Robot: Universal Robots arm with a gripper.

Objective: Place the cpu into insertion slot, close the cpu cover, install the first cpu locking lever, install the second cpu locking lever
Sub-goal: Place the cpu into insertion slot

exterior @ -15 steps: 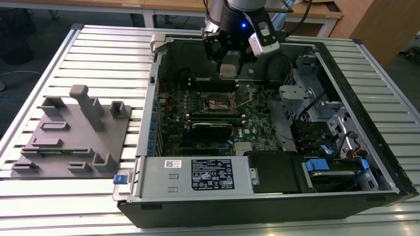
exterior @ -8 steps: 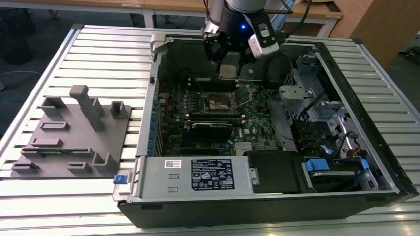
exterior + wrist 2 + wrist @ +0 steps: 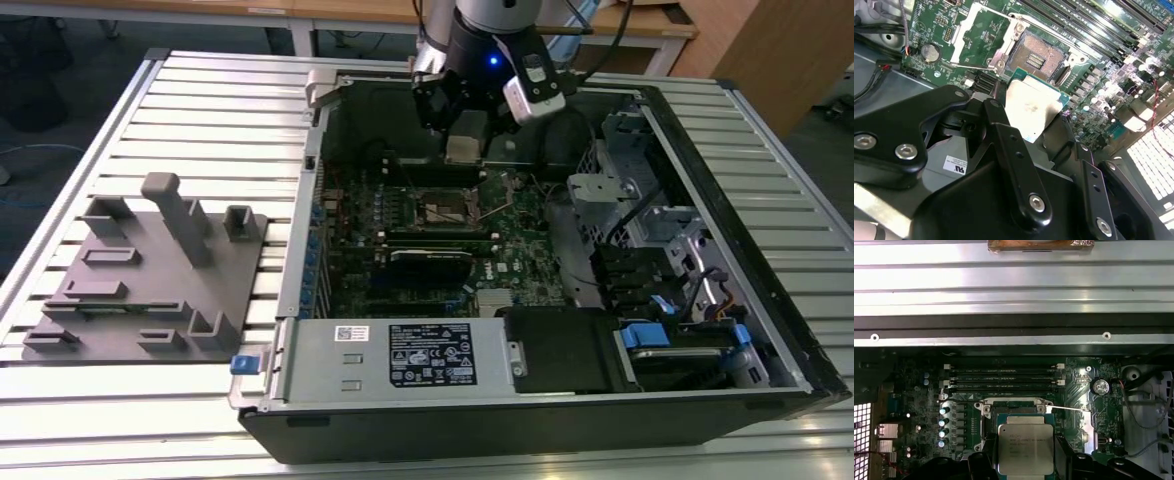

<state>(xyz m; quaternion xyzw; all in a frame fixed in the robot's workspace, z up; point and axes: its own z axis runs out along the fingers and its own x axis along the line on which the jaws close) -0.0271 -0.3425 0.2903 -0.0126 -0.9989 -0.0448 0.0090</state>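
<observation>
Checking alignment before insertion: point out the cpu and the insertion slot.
cpu [image 3: 1025, 449]: first wrist view, middle of its metal top.
insertion slot [image 3: 1036, 59]: second wrist view, its dark centre.

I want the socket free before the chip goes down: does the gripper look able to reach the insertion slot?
Probably yes: the cover is swung back, the slot lies bare, and nothing stands between it and the cpu the gripper holds.

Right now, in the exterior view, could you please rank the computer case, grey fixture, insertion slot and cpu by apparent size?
1. computer case
2. grey fixture
3. insertion slot and cpu: they look alike, so not ranked.
</observation>
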